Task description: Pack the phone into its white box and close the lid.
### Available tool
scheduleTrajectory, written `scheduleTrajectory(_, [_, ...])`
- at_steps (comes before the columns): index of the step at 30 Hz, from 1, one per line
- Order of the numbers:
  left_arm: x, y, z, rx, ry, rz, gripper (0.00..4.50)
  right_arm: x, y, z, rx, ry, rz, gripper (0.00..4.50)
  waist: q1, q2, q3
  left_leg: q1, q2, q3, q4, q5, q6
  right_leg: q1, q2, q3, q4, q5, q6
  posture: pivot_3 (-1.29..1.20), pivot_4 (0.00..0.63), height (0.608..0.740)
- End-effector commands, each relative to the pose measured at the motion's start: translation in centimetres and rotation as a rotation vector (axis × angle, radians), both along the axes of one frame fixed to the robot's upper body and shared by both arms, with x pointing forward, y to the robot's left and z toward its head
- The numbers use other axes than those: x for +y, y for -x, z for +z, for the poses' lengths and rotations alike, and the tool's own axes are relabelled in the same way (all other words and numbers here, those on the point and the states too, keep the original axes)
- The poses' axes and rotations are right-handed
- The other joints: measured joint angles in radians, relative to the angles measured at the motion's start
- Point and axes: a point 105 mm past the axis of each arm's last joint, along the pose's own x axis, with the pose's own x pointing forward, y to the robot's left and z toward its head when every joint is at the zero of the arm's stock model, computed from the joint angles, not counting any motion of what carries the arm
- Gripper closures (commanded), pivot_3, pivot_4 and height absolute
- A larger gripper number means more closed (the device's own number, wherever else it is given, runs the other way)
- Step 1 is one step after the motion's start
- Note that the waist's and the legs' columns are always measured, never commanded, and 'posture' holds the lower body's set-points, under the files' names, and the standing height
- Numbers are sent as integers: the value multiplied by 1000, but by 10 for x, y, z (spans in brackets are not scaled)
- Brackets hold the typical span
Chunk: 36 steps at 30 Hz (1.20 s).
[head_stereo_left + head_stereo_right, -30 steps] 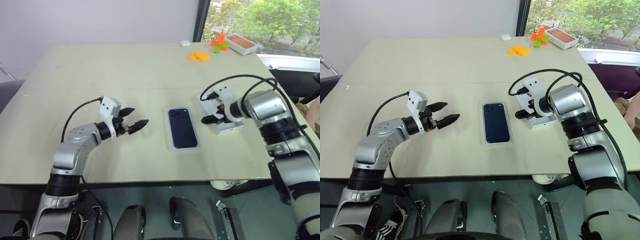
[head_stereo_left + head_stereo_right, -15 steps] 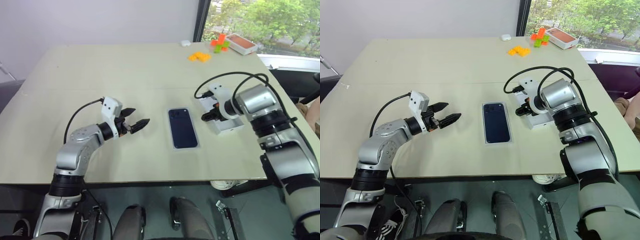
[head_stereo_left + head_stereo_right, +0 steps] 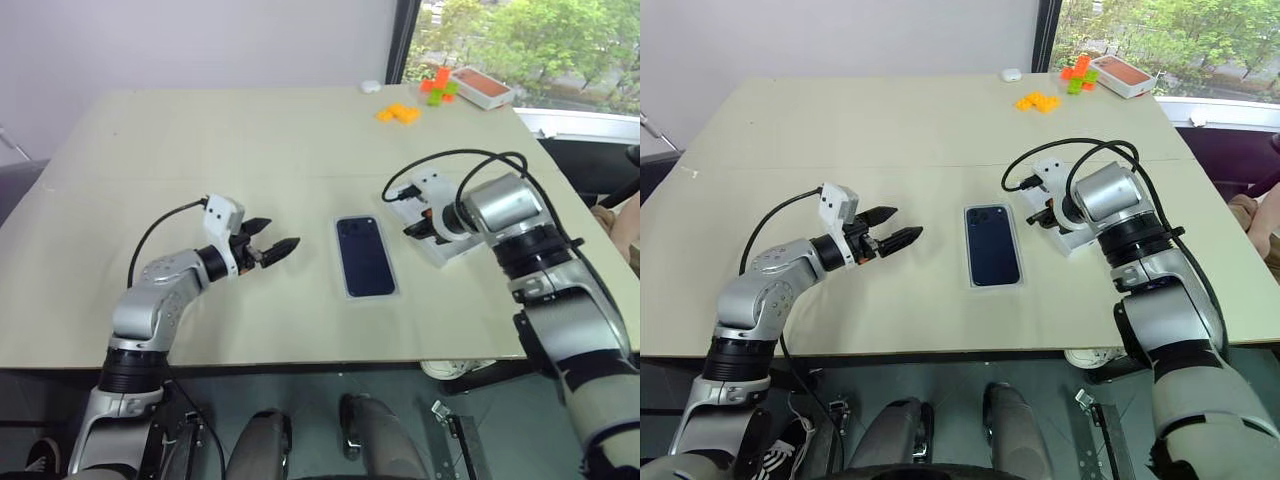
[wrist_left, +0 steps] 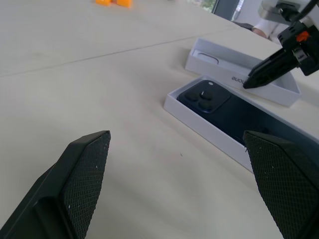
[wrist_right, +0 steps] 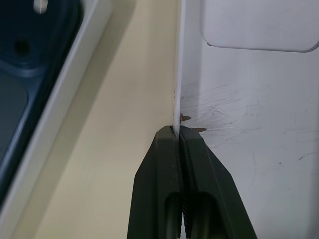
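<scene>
I have the phone [image 3: 364, 256] already lying in the box [image 3: 346, 292] at the middle of the worktop [image 3: 200, 150], camera cluster at the far end, so packing looks done and the lid step is in hand. The lid [image 3: 455, 247] lies hollow side up just right of the box, apart from it. My right claw [image 5: 178, 130] is clenched on the lid's near wall — the thin white edge sits pinched between the two fingers, one inside the hollow and one outside. My left claw [image 3: 276, 249] hovers released, fingers spread, well left of the box and pointing toward it. Next, I judge, I must lift the lid, flip it hollow side down and lower it squarely over the box — with so thin a pinch it could slip or twist.
</scene>
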Motion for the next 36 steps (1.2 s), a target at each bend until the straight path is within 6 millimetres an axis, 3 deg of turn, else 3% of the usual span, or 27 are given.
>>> scheduleTrajectory(1, [2, -1, 16, -60, 12, 5, 0, 1, -8, 27, -86, 2, 12, 4468, 1, 0, 0, 0, 0, 0, 0, 0, 0, 0, 0, 0, 0, 0, 0, 0, 150, 740])
scheduleTrajectory(4, [1, -2, 17, -61, 14, 2, 0, -5, -5, 14, -55, 13, -7, 4468, 2, 0, 0, 0, 0, 0, 0, 0, 0, 0, 0, 0, 0, 0, 0, 0, 150, 740])
scheduleTrajectory(7, [1, -3, 18, -68, 7, 4, 0, -5, -7, 19, -72, -11, -24, 4468, 2, 0, 0, 0, 0, 0, 0, 0, 0, 0, 0, 0, -1, 0, 0, 0, 150, 740])
scheduleTrajectory(13, [3, -5, 18, -63, 20, 19, 0, 25, -16, 61, -163, -223, 30, 4468, -4, 0, 0, 0, 0, 0, 0, 0, 0, -1, 0, 1, 0, 0, 0, 0, 150, 740])
scheduleTrajectory(15, [3, -7, 22, -78, 24, 25, 0, 49, -13, 87, -205, -406, 109, 4468, -3, 0, 0, 0, 1, 0, 0, 0, 0, 0, 1, 0, 0, 0, 0, 0, 150, 740])
scheduleTrajectory(17, [7, -10, 28, -104, 33, 45, 0, 76, -1, 119, -217, -704, 212, 4468, -3, 0, 0, 0, 2, 0, -1, 0, 0, -1, 4, 0, 0, 0, 0, 0, 150, 740])
scheduleTrajectory(19, [12, -11, 35, -128, 46, 58, 0, 84, 4, 131, -261, -852, 247, 4468, 2, 0, 0, -1, 4, -1, -1, 0, 0, -1, 7, 0, 0, 1, -2, 0, 150, 740])
scheduleTrajectory(27, [28, -12, 47, -140, 101, 97, 0, 108, 33, 147, -11, -1350, 322, 4468, 5, 0, 0, -1, 3, -4, -1, 0, 0, 0, 5, 0, -1, 1, -2, 0, 150, 740])
scheduleTrajectory(29, [27, -10, 48, -141, 109, 93, 0, 120, 41, 138, 127, -1456, 357, 4468, 4, 0, 0, -1, 3, -3, -1, 0, 0, -1, 4, 0, 0, 2, -2, 0, 150, 740])
scheduleTrajectory(36, [18, -3, 52, -149, 144, 51, 0, 135, 50, 106, 227, -1537, 306, 4468, 1, 0, 0, -1, 5, -4, -1, 0, 0, -1, 5, 0, 0, 2, -3, 0, 150, 740])
